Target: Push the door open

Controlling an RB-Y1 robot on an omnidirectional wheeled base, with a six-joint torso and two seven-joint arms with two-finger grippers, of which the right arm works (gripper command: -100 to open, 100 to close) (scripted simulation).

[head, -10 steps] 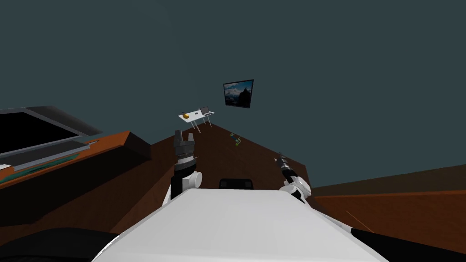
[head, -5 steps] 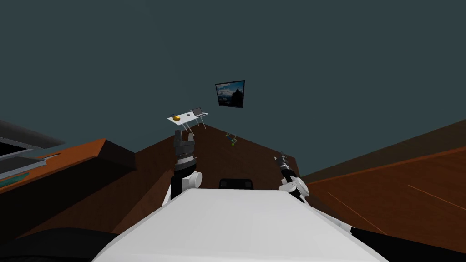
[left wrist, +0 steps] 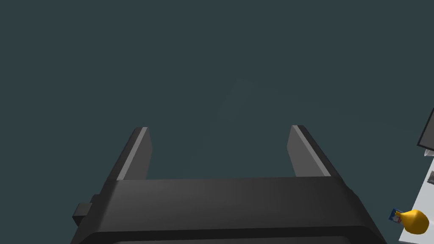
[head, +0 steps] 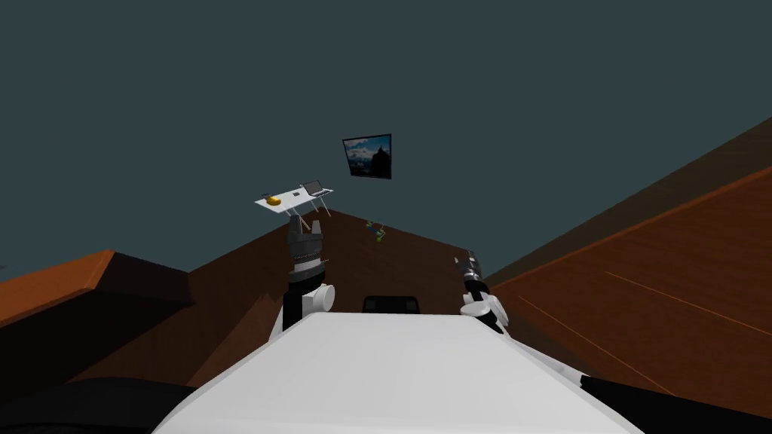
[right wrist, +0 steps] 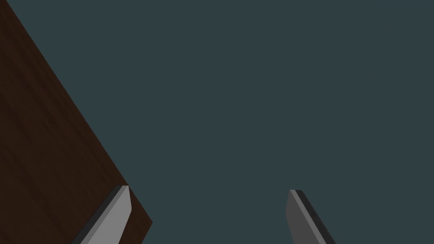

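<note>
End effectors both released: left end effector facing teal wall, white table beyond; right end effector beside brown surface.

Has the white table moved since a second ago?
No. The white table and the wall picture slid left together in the head view, spacing unchanged: the camera turned, not the table.

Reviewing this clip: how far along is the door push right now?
Done: nothing yet. The left gripper and right gripper both stand open, touching nothing, facing a dark teal wall. In hand: repositioning; over the last second my view swung, the white table sliding left and an orange-brown surface widening on my right. Left: locate the door, unidentifiable here, make contact, push.
</note>
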